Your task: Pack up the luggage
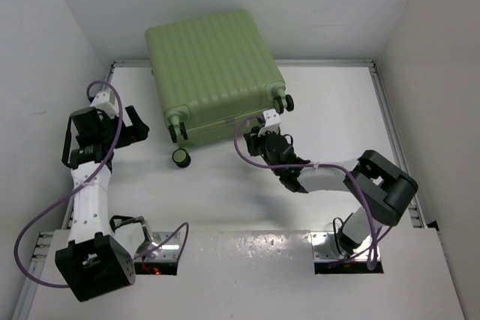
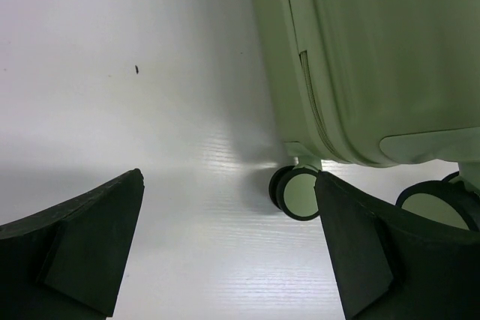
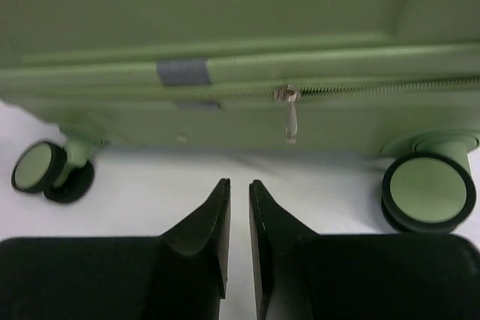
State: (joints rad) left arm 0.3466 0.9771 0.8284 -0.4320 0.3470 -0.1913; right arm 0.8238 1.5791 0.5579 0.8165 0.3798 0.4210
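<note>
Right claw (image 3: 239, 185): almost shut, empty, just short of the suitcase (image 3: 225, 5).
Left claw (image 2: 229, 176): wide open, empty, beside its wheel (image 2: 296, 192).
Zipper pull (image 3: 289, 121): off the right claw's line; a grab could miss.
Suitcase: closed, flat, beyond both claws.

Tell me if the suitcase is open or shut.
Shut. The suitcase lies flat with both shells closed together, and the zipper pull hangs at the seam.
</note>
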